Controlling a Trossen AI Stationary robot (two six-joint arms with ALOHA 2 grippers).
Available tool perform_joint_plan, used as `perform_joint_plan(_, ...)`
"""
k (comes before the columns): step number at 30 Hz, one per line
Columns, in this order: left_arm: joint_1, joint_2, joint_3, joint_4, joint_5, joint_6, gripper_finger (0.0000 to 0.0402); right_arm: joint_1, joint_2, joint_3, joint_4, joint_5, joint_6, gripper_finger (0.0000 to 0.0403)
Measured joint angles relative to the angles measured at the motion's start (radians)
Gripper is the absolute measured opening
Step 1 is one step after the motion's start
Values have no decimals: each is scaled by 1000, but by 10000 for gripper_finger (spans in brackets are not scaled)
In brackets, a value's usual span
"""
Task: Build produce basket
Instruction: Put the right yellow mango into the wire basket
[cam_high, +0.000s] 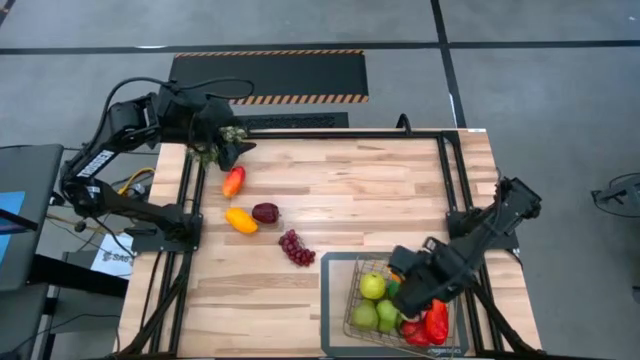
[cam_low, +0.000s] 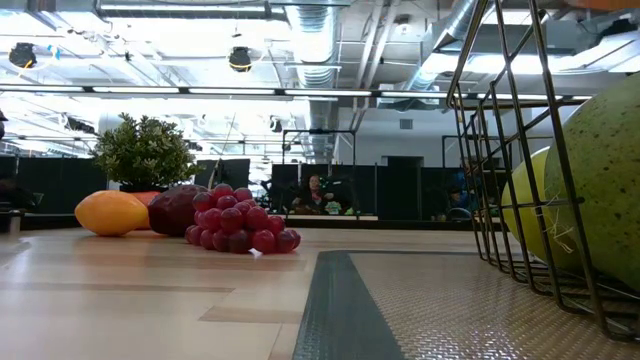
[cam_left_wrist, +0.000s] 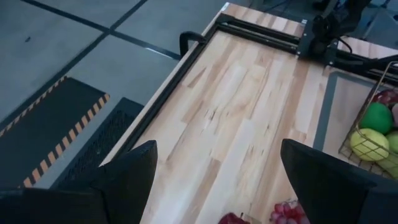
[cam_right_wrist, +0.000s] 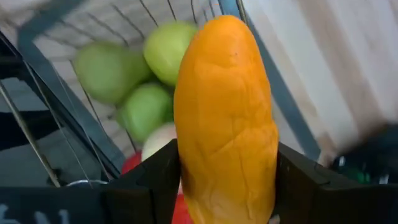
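The right hand hangs over the wire basket at the counter's near right corner, its fingers clamped on an orange mango. Green apples and red produce already lie inside. Mid-counter lie purple grapes, a dark red fruit, a yellow pepper and a red-orange pepper. The left hand waits at the far left edge, spread wide and empty.
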Motion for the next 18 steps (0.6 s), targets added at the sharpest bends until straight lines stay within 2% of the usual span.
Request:
perform_joint_plan(5, 0, 38, 0, -1, 8, -3, 328, 84, -15, -69, 2, -23, 76, 223)
perform_joint_plan(10, 0, 70, 0, -2, 10, -4, 328, 146, -16, -143, 3, -90, 54, 223)
perform_joint_plan(18, 0, 78, 0, 10, 8, -30, 328, 145, -16, -216, 49, -91, 43, 223)
